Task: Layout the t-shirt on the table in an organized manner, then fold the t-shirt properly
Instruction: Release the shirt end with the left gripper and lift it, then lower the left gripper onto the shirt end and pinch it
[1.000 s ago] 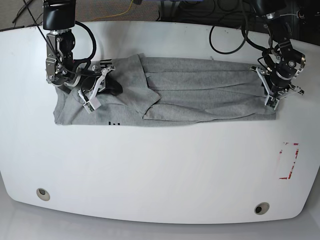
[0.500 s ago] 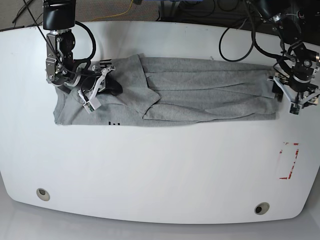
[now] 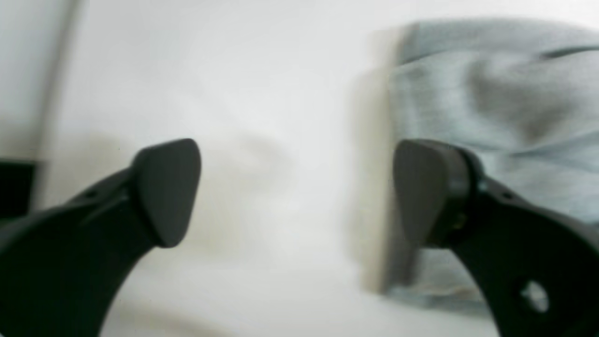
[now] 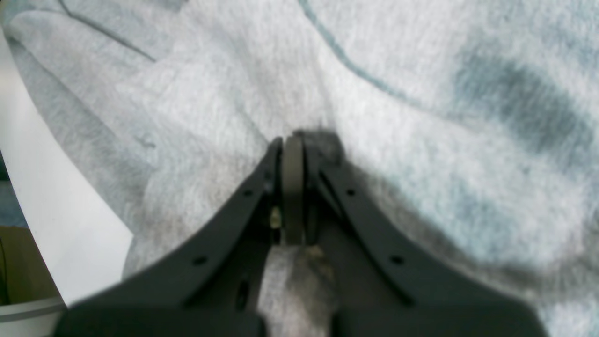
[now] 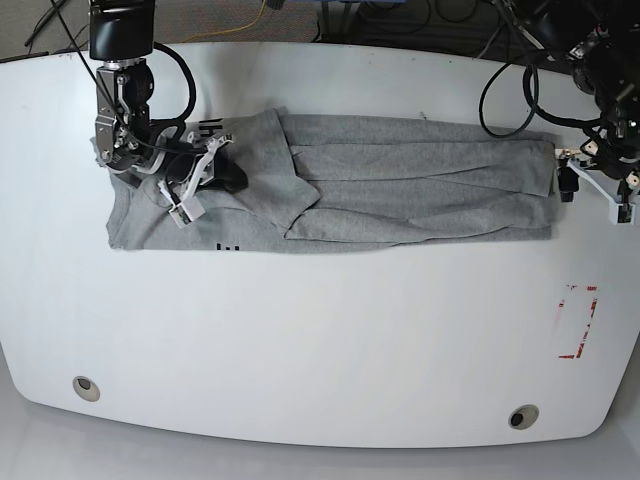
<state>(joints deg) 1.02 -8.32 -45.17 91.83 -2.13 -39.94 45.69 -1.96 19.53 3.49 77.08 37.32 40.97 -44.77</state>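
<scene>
Across the upper half of the white table (image 5: 320, 350) the heather-grey t-shirt (image 5: 400, 180) lies stretched into a long, roughly flat band, creased lengthwise, with one part folded over near the middle and a bit of black lettering showing along its lower edge on the left of the base view. The right claw (image 5: 195, 175) hangs over that left end of the garment, its jaws pressed together. The right wrist view shows the two dark fingers (image 4: 262, 196) closed tight with no fabric gathered at their tips and the cloth lying beneath them, so this claw has no hold of the t-shirt (image 4: 421, 140). A strip of bare table (image 4: 61, 224) shows at that view's left.

At the far right of the base view the left claw (image 5: 598, 190) hangs just beyond the shirt's end, over bare table, apart from the cloth. Its wrist view, which is blurred, shows the two dark pads (image 3: 168, 187) spread wide with nothing between them but white table (image 3: 234, 93); the edge of the t-shirt (image 3: 491, 93) lies to the right, partly behind the right-hand finger. A red rectangular outline mark (image 5: 577, 321) sits on the table near the right edge, well apart from the shirt, and two small round holes (image 5: 86, 388) lie near the front rim.
</scene>
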